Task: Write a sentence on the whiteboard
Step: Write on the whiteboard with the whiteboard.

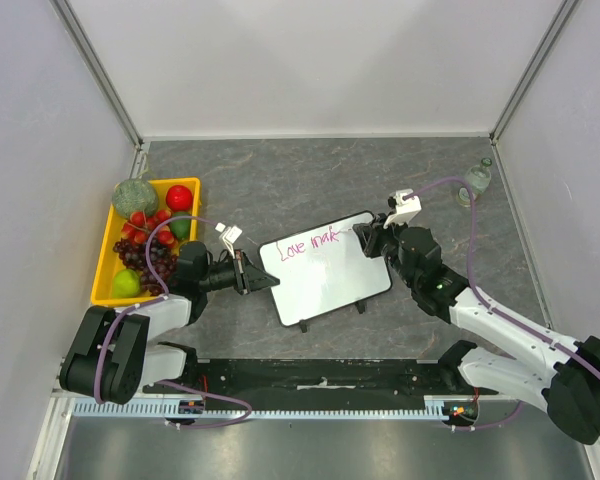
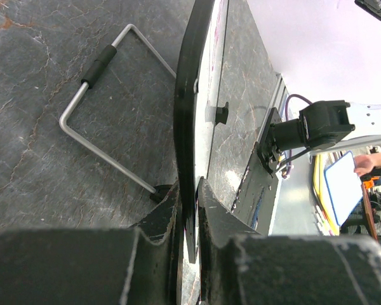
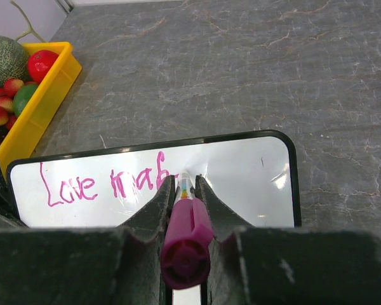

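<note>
The whiteboard (image 1: 330, 285) lies tilted in the middle of the table, its black frame seen edge-on in the left wrist view (image 2: 189, 95). My left gripper (image 1: 267, 281) (image 2: 189, 185) is shut on the board's left edge. The sentence (image 1: 310, 243) (image 3: 101, 184) reads "Love mak" in pink along the top of the board (image 3: 247, 184). My right gripper (image 1: 366, 236) (image 3: 185, 180) is shut on a magenta marker (image 3: 185, 235). The marker's tip rests on the board just right of the last letter; the tip itself is visible between the fingers.
A yellow tray (image 1: 104, 255) (image 3: 46, 100) of fruit stands at the left, close to the left arm. A small glass object (image 1: 478, 178) sits at the back right corner. A bent wire stand (image 2: 101, 124) lies on the table behind the board's edge. Walls close in on three sides.
</note>
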